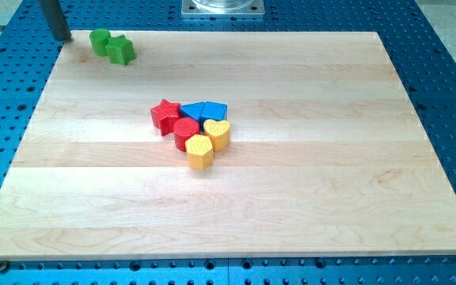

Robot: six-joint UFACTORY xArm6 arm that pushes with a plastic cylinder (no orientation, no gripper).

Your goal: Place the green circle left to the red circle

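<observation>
**Green circle at the far left corner, my tip just behind it**

Taking the red circle [185,131] as my landmark, I worked from the view's bottom upward. Nearest the bottom edge, just below and right of the red circle and touching it, sat a yellow block [199,151], shape hard to read. Beside it, on the red circle's right, lay a yellow heart [217,133]. Above and left of the red circle stood a red star [165,115], and directly above it two blue blocks [191,111] [214,111] side by side, their shapes not clear. All six were packed in one cluster mid-board, so the red circle's left side was partly walled in by the star.

Far up and to the left of the red circle, near the wooden board's [355,222] top left corner, the green circle [99,40] rested, touching a second green block [121,50], perhaps a star, on its right. My tip [66,38] stood further left still, just beside the green circle, off the board's edge. It held nothing; a bare rod has nothing to open or close.

So the green circle lay to the view's right of my tip, and the red circle lay down and right beyond it. I judged the push had to run that way, while shedding the other green block. No containers were on the table
</observation>
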